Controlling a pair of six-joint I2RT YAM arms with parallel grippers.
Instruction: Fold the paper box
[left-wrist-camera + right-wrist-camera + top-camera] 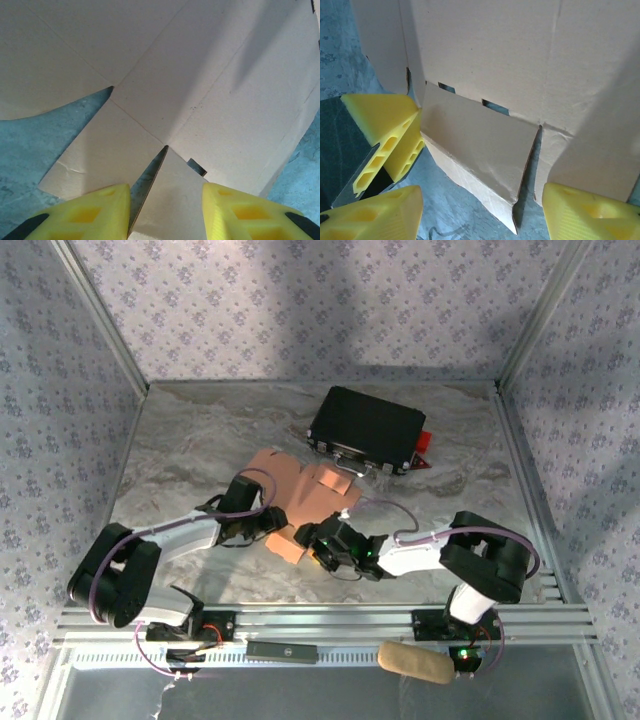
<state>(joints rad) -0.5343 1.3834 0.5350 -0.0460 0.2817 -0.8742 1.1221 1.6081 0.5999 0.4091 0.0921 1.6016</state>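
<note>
We start with the paper box (pixel 300 490), a thin salmon-orange die-cut cardboard sheet. It lies mostly flat on the grey marbled table (pixel 200 440), near the middle, with its far edge just beside a black hard case with a metal handle (pixel 365 428).

We judge the folding to be at an early stage. In the right wrist view one narrow flap (pixel 475 150) is tilted up along a slotted crease. The broad panels behind it lie open, and no walls are closed into a carton. Nearly all the creasing and tab-tucking is left to do.

Both arms meet at the sheet's near edge. The left gripper (pixel 166 215) has its yellow fingers partly apart with a small flap lying in the gap. We cannot tell whether the pads pinch it or merely straddle it. The right gripper (pixel 480 215) has its jaws wide on either side of the raised flap, and a gap shows beside the right finger, so we read it as holding nothing.

From above, the arms cover the near flaps and the fingertips are too small to make out. The sheet's outer edges are cut off in both wrist views, so we cannot count the tabs.
</note>
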